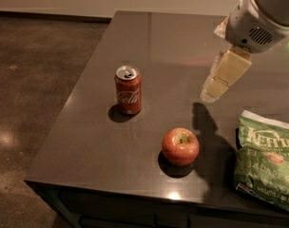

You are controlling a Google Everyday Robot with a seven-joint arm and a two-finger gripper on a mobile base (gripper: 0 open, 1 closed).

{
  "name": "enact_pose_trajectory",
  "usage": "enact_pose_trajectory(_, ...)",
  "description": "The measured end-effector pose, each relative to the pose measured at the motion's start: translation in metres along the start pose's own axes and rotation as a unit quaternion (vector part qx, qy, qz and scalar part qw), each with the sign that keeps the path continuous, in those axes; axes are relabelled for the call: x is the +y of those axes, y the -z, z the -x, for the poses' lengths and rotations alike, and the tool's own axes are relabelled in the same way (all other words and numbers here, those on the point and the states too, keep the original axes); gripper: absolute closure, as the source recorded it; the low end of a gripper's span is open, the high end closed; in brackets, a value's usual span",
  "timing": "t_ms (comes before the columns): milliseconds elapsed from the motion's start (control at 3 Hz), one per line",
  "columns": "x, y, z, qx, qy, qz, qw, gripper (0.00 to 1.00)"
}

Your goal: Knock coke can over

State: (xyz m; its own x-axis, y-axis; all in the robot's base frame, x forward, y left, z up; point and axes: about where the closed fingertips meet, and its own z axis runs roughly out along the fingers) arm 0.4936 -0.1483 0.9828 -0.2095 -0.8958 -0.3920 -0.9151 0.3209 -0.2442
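While the coke can (pixel 128 90) stands upright on the left part of the dark table (pixel 87 146), apart from everything else, a red apple (pixel 180 146) sits nearer and to its right. Farther right the gripper (pixel 215 88) hangs above the tabletop, tilted down and leftward, touching nothing; it is wide open. A green chip bag (pixel 268 165) lies at the near right edge.

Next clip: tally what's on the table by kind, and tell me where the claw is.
can: 1
apple: 1
chip bag: 1
Total on the table: 3
The claw hangs above the table, on the right of the can in the view and beyond the apple, touching nothing.
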Motion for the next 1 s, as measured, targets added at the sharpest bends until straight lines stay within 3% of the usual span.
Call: enact_pose_trajectory(1000,-0.004,-0.083,0.087,-0.088,-0.031,0.028,0.9953,0.0)
